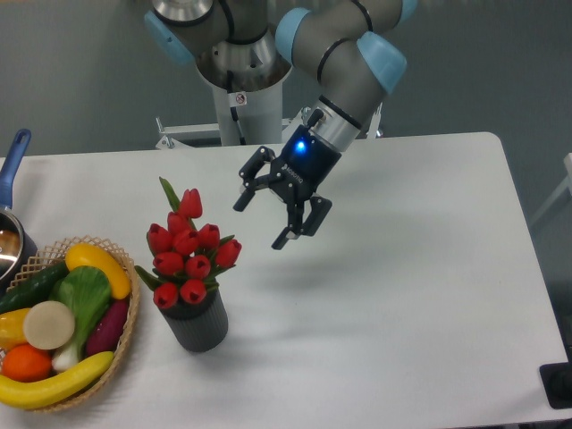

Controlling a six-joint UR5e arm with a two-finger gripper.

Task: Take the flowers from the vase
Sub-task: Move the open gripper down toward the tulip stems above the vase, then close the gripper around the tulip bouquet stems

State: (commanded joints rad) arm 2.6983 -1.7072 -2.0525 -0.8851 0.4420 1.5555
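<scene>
The flowers (189, 252), a bunch of red tulip buds with green leaves, stand upright in the vase (197, 323), a small dark grey ribbed pot at the front left of the white table (402, 295). My gripper (261, 222) hangs open above the table, a little to the right of the flowers and near the level of their top buds. Its fingers point down and to the left, toward the bunch. Nothing is between them, and they touch neither the flowers nor the vase.
A wicker basket (127, 340) of toy fruit and vegetables sits left of the vase at the table's left edge. A pot with a blue handle (12, 161) pokes in at the far left. The arm's base column (239, 98) rises behind the table.
</scene>
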